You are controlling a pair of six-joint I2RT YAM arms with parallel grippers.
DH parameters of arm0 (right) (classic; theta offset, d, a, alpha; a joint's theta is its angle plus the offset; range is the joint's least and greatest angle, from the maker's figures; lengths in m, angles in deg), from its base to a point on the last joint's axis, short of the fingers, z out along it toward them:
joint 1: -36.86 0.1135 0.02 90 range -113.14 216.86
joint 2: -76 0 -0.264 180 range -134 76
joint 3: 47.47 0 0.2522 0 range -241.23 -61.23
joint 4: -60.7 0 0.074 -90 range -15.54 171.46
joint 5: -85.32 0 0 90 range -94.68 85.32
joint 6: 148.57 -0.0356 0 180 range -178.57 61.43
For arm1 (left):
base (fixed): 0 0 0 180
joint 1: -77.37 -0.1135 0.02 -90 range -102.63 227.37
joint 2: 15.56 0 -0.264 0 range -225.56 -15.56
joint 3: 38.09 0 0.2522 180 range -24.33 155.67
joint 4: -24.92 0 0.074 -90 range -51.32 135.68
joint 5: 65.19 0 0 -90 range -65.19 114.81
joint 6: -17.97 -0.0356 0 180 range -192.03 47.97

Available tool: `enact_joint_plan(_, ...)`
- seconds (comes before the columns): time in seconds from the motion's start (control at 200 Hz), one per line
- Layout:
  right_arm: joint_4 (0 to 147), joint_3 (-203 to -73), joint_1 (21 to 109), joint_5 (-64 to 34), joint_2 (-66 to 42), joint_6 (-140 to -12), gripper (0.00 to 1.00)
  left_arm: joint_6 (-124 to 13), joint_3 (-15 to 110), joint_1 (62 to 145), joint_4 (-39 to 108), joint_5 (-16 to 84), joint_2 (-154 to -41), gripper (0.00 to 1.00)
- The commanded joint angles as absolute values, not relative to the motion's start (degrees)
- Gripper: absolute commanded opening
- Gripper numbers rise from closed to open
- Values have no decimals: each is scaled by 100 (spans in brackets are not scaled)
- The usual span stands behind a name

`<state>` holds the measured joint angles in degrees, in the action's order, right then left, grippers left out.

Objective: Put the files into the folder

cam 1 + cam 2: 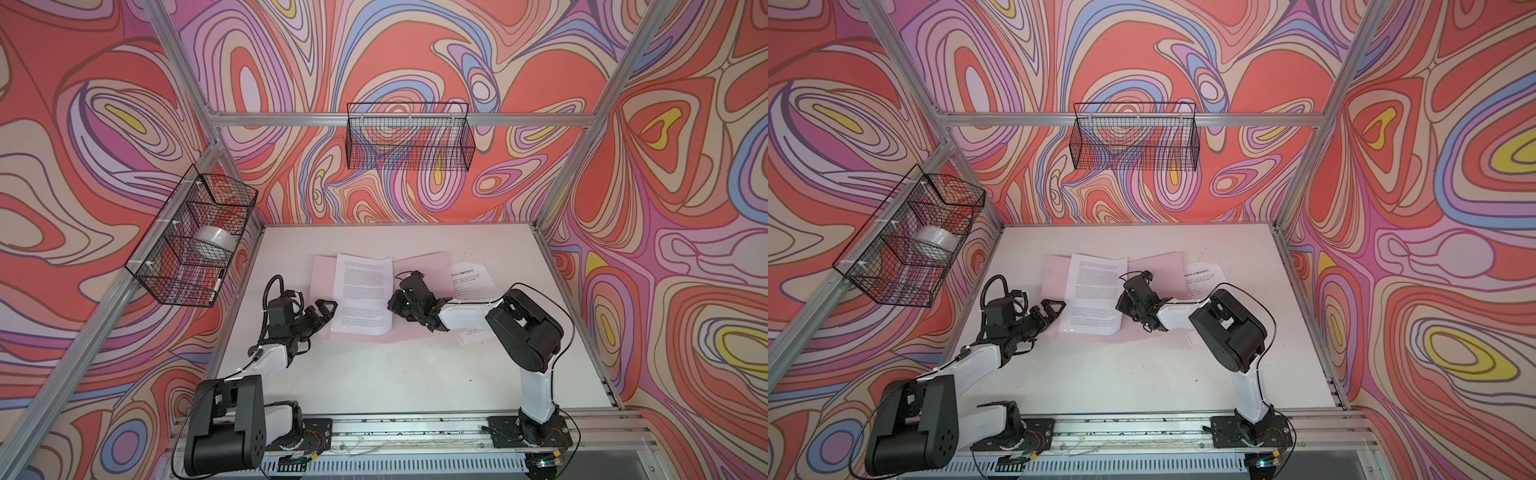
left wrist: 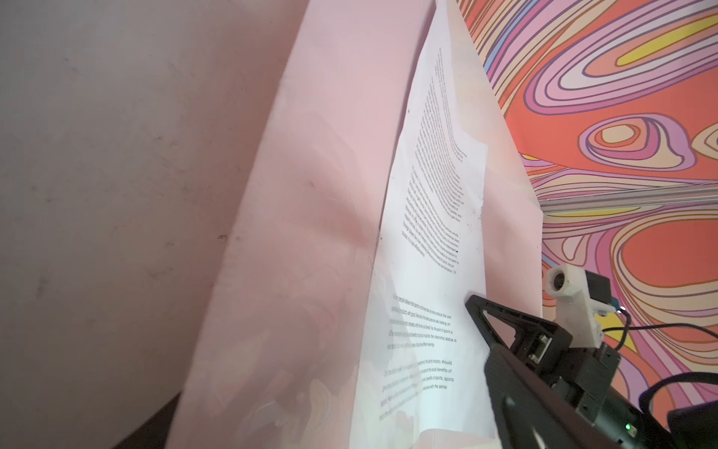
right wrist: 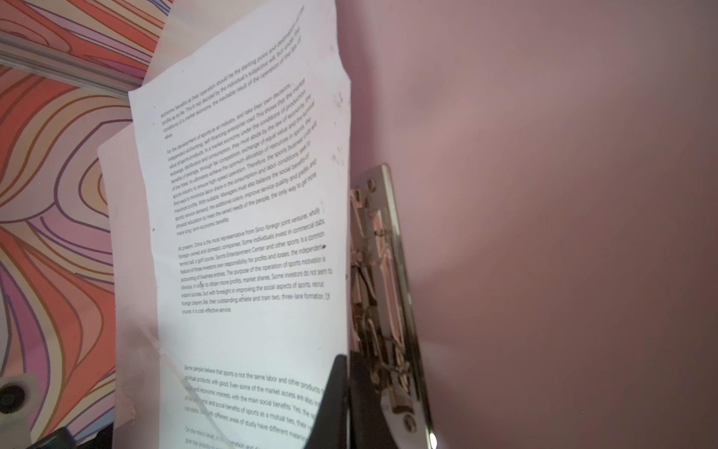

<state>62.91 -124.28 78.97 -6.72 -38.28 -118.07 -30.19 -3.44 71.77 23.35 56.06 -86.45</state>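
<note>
White printed sheet (image 1: 363, 291), likely light and floppy, lies on the open pink folder (image 1: 428, 262) by its metal clip (image 3: 388, 272); best pinched at an edge; left gripper (image 1: 328, 312) gapes empty, right gripper (image 1: 391, 304) closed at the sheet's edge.

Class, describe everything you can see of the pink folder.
The folder is pale pink, thin and card-like, lying open on the white table, towards its far side. A shiny metal clip runs along its inner spine. A printed white sheet lies on it, beside the clip. The right gripper, shut, is down at the sheet's edge next to the clip; the open left gripper is by the folder's near left corner.
</note>
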Motion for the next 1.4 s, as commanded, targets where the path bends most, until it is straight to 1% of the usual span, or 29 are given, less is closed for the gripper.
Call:
enact_joint_plan(0.0,6551,-12633,7954,-790,-4009,-11442,0,-3011,-315,7194,2190,5681,-8719,97)
enact_joint_plan(0.781,6562,-12994,8197,-1133,-4292,-11363,0,-2968,-323,7201,2190,5690,-8710,98)
enact_joint_plan(1.397,6488,-13223,8423,-1246,-4546,-11657,0,-2932,-332,7202,2181,5717,-8668,98)
